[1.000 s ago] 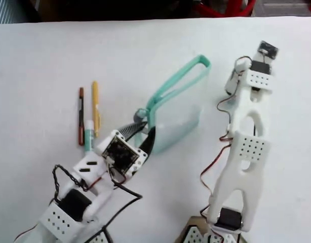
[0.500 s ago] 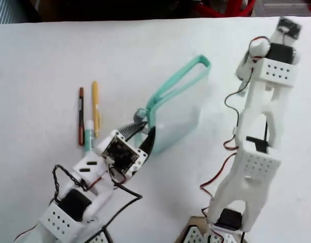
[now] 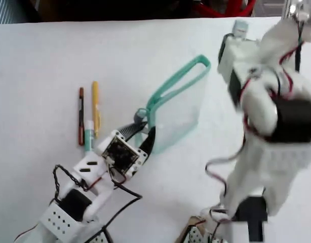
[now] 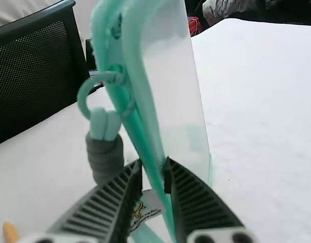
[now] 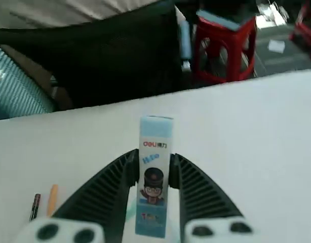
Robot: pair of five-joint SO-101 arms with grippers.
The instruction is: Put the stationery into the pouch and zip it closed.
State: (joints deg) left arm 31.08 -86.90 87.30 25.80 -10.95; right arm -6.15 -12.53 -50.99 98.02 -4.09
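Note:
The clear pouch (image 3: 176, 106) with a teal zip edge stands open on the white table (image 3: 54, 50). My left gripper (image 3: 141, 132) is shut on the pouch's near corner; in the left wrist view it (image 4: 151, 177) pinches the teal rim (image 4: 145, 131) beside the zip pull (image 4: 102, 121). My right gripper (image 5: 153, 162) is shut on a blue and white eraser (image 5: 154, 174), held upright. In the high view the eraser (image 3: 240, 26) is raised beyond the pouch's far right end. A brown pen (image 3: 81, 115), an orange pen (image 3: 95, 109) and a teal-capped item (image 3: 88, 135) lie left of the pouch.
The right arm (image 3: 269, 116) stands tall over the table's right side. Beyond the table's far edge are a dark chair (image 5: 110, 55) and a red stool (image 5: 224, 45). Bare table lies to the far left and behind the pouch.
The right arm has lifted high and swung toward the far edge, carrying the eraser. The left arm and the pouch have stayed put.

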